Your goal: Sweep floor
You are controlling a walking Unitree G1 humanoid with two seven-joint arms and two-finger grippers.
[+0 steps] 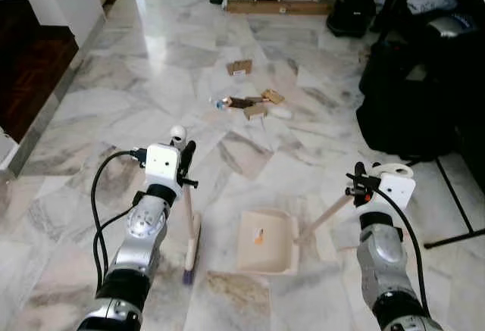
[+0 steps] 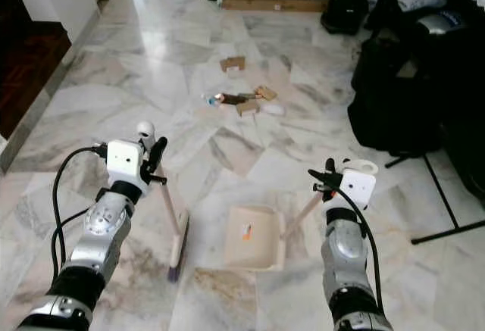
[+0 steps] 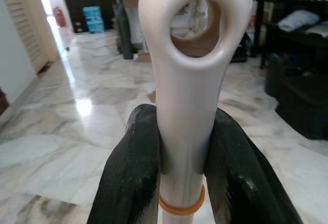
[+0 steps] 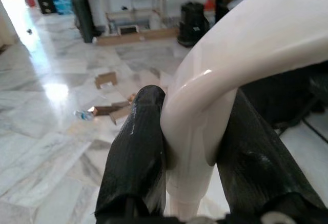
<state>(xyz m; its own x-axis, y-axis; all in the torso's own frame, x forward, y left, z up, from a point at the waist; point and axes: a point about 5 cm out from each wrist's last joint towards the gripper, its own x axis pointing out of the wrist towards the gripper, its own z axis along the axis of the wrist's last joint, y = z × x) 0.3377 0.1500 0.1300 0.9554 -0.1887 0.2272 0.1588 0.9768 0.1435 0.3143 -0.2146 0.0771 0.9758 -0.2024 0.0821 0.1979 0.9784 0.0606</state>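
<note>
My left gripper (image 1: 185,163) is shut on the top of a cream broom handle (image 3: 187,80). The stick slants down to the broom head (image 1: 192,251), which rests on the marble floor just left of a cream dustpan (image 1: 265,242). My right gripper (image 1: 358,182) is shut on the dustpan's long handle (image 4: 241,55), and the pan lies flat on the floor between my arms. Farther ahead lies the litter: a cluster of cardboard scraps (image 1: 258,104) with a small plastic bottle (image 1: 220,104), and one more cardboard piece (image 1: 239,67) beyond them.
Black bags and dark furniture (image 1: 424,81) crowd the right side, with thin black stand legs (image 1: 455,202) on the floor. Dark wooden stairs (image 1: 30,66) rise at the left. A black bag (image 1: 352,5) and a low shelf stand at the far end.
</note>
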